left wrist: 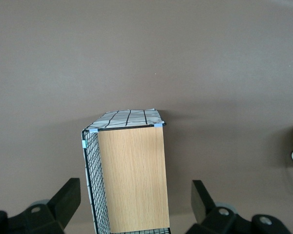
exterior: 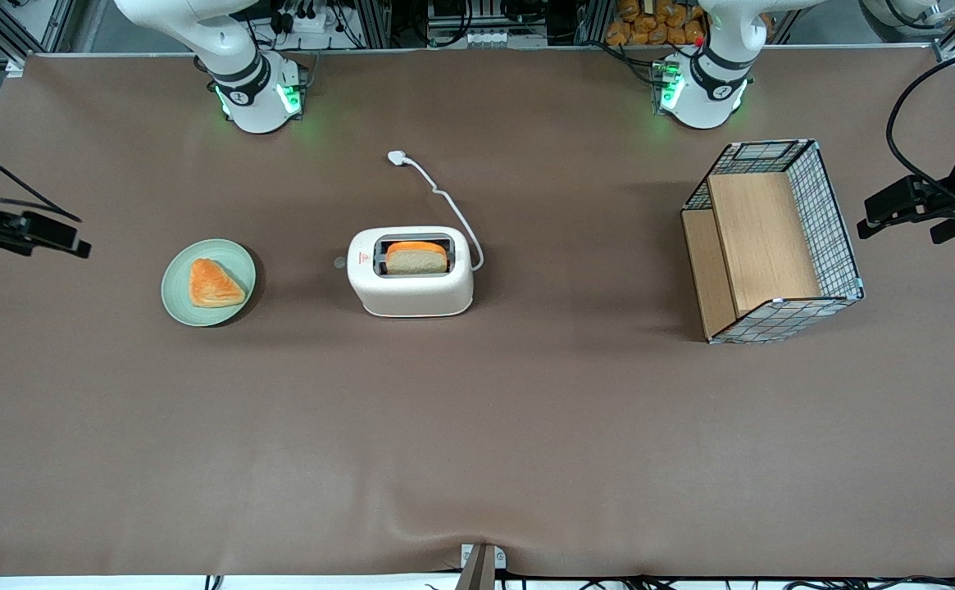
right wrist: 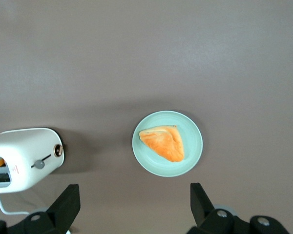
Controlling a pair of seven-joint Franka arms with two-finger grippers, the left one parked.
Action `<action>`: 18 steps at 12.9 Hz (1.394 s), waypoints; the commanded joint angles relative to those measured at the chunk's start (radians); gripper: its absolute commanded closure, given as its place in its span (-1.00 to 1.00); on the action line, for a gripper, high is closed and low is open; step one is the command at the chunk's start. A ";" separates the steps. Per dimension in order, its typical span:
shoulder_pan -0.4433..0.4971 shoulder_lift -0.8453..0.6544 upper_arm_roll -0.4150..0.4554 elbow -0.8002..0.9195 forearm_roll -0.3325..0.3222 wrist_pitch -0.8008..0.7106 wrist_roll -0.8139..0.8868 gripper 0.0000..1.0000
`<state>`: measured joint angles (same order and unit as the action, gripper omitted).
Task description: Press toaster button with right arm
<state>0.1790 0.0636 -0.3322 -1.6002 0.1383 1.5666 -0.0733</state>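
The cream-white toaster (exterior: 410, 287) stands mid-table with a bread slice (exterior: 416, 257) in its top slot; it also shows in the right wrist view (right wrist: 24, 156). The small grey toaster button (exterior: 339, 263) sticks out of the short end that faces the plate, and shows as a grey lever (right wrist: 39, 164) in the right wrist view. The right arm's gripper (exterior: 67, 243) hangs high at the working arm's end of the table, well apart from the toaster. Its fingers (right wrist: 63, 204) are spread wide and the gripper (right wrist: 132, 207) is open and empty.
A green plate (exterior: 178, 295) with an orange pastry (exterior: 213, 283) lies between the gripper and the toaster. The white cord and plug (exterior: 396, 157) trail from the toaster toward the arm bases. A wire basket with wooden panels (exterior: 834, 221) stands toward the parked arm's end.
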 commanded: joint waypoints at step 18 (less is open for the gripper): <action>-0.217 -0.044 0.289 0.160 -0.128 -0.204 0.087 -1.00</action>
<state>-0.0474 0.0178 -0.0488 -1.4762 0.0320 1.3838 -0.0080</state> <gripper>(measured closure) 0.000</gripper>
